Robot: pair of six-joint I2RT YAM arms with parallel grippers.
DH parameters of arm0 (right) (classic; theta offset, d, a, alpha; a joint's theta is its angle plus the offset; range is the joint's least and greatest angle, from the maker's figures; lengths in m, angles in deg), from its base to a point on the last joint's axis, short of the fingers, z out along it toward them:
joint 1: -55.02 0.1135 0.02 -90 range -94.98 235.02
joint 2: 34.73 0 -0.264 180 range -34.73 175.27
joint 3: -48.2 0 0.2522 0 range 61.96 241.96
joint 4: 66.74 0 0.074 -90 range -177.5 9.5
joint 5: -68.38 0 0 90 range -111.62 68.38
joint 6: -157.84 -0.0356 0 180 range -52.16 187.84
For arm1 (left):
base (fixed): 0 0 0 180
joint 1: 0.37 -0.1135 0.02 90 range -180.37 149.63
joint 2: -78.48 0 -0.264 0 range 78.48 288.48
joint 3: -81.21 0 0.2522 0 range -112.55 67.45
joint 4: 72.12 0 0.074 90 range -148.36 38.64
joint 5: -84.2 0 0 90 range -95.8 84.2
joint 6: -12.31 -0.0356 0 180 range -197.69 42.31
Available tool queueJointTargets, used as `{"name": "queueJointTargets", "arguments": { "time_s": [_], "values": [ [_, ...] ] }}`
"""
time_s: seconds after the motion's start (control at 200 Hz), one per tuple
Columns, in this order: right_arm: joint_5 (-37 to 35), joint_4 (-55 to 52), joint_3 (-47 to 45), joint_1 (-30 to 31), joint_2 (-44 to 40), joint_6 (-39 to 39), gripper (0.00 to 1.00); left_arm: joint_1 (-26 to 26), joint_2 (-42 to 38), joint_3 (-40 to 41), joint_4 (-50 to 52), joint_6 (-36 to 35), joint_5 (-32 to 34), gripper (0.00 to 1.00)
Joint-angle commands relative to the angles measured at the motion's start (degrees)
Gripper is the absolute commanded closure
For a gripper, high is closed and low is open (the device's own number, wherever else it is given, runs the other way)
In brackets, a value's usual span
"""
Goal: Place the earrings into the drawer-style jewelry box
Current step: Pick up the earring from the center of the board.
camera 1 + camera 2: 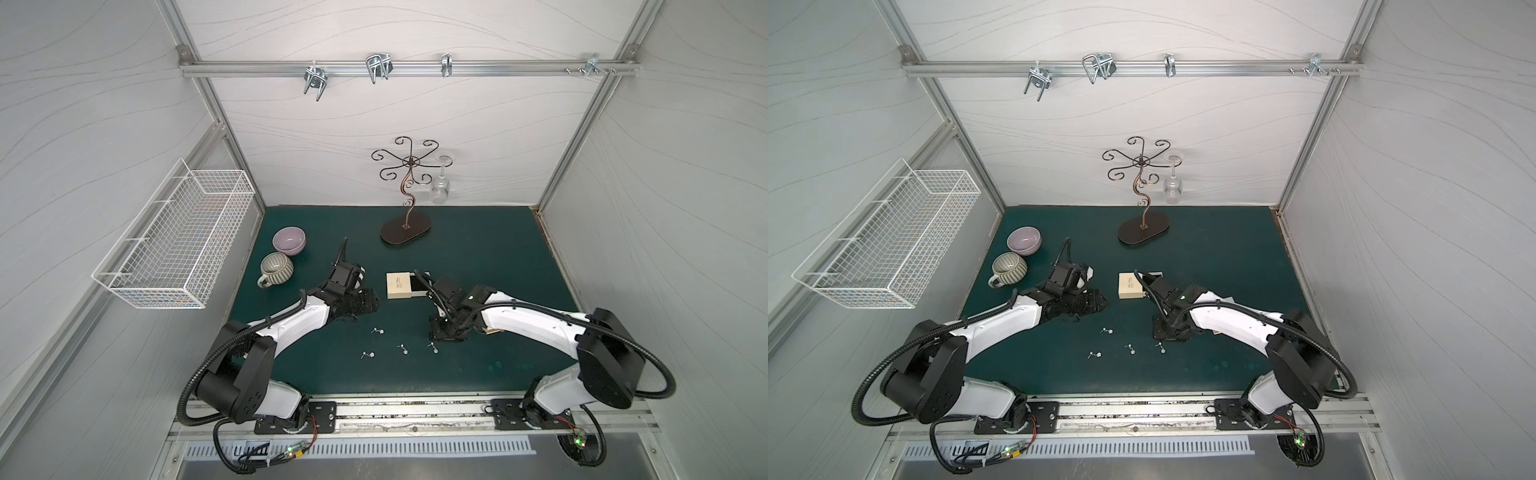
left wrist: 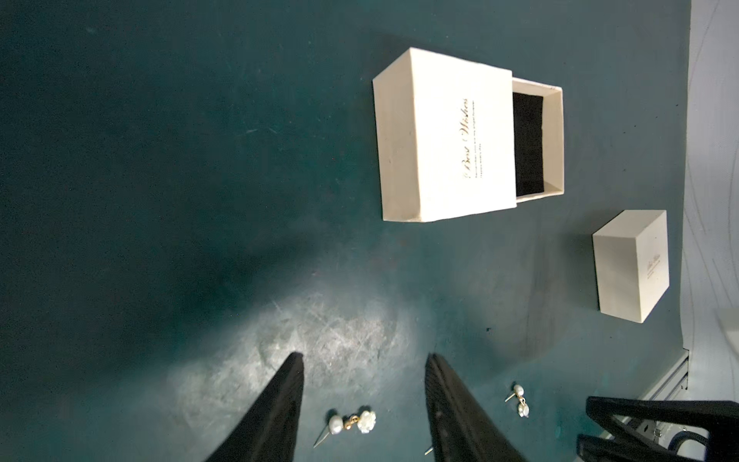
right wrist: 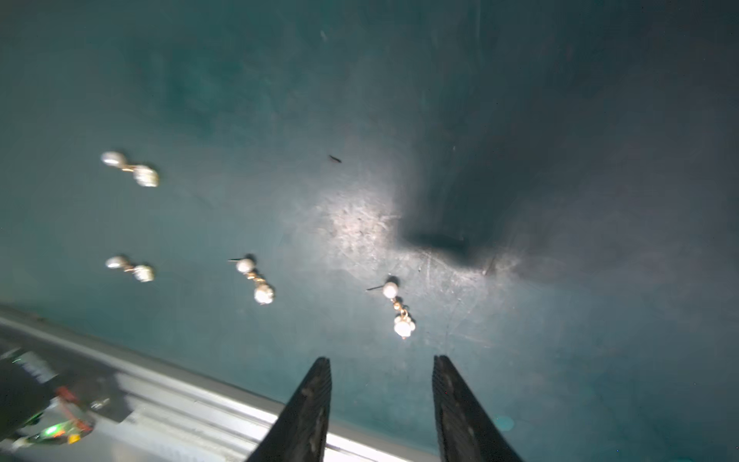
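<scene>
Mat (image 1: 498, 257) far left: purple bowl (image 1: 289, 240), striped mug (image 1: 276, 268) just beside it, nearer. Far ctr: wire stand (image 1: 405, 233) w/ glass (image 1: 440, 191) hung upside down. Left wall: wire basket (image 1: 178, 245).

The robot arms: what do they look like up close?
The left arm and right arm match: white shells, chunky black joints, ribbed black cables. The left end effector and right end effector each have two tapered black fingers.

On desk (image 1: 498, 257), front centre: four earrings (image 1: 402, 349), apart. Behind them: jewelry box (image 1: 398, 285), drawer (image 1: 417, 284) slid out rightward. Far left: bowl (image 1: 289, 240) behind mug (image 1: 276, 268). Back centre: stand (image 1: 406, 231).
</scene>
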Motion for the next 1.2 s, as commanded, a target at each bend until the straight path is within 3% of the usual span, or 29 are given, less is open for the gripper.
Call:
{"name": "queueJointTargets", "arguments": {
  "time_s": [0.0, 0.815, 1.196],
  "values": [
    [-2.3, -1.2, 0.2, 1.1, 2.7, -2.3, 0.6, 0.1, -1.3, 0.2, -3.4, -0.1, 1.0, 0.47],
    [-1.7, 3.9, -0.7, 0.8, 7.2, -1.6, 0.78, 0.0, -0.7, -0.3, -2.9, -1.0, 0.2, 0.48],
    [-1.5, 4.2, -1.8, 0.7, 6.7, -1.8, 0.81, 0.1, -0.9, -0.3, -2.5, -1.1, 0.6, 0.48]
  ]
}}
